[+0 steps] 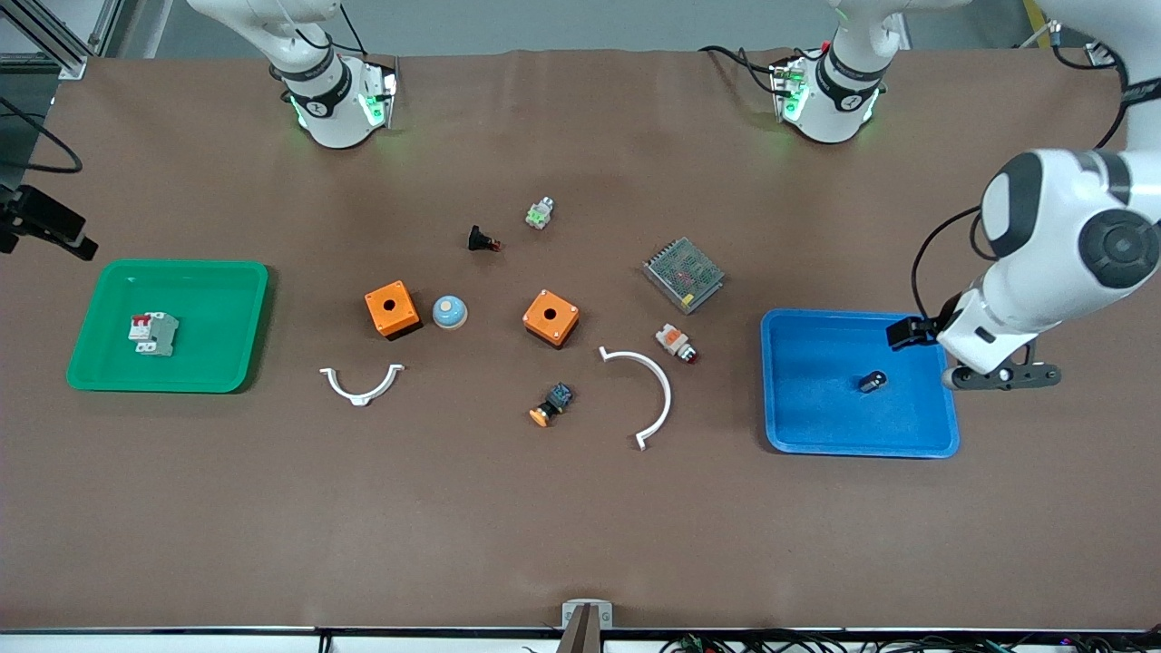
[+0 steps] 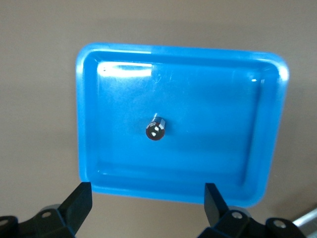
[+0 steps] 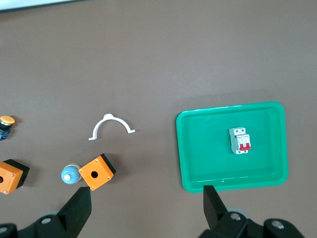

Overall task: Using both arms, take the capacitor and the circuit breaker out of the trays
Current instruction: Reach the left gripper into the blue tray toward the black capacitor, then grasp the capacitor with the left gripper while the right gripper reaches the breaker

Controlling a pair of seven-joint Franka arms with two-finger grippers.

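The capacitor [image 1: 872, 381], a tiny black cylinder, lies on its side in the blue tray [image 1: 771, 381] at the left arm's end of the table. In the left wrist view it [image 2: 155, 129] shows its dark round end face, inside the tray [image 2: 86, 124]. My left gripper [image 1: 1000, 375] is open and empty in the air, over the blue tray. The breaker [image 1: 152, 333], light grey with red levers, lies in the green tray [image 1: 227, 281] at the right arm's end. My right gripper [image 3: 147, 203] is open and empty, high over the table, with the breaker [image 3: 239, 140] and green tray [image 3: 181, 148] below it.
Between the trays lie two orange boxes [image 1: 392, 309] [image 1: 551, 318], a blue domed button [image 1: 449, 312], two white curved clips [image 1: 361, 384] [image 1: 646, 394], a mesh-topped metal box [image 1: 683, 274], an orange-capped button [image 1: 551, 404], a white-and-orange button [image 1: 676, 342] and a black button part [image 1: 481, 240].
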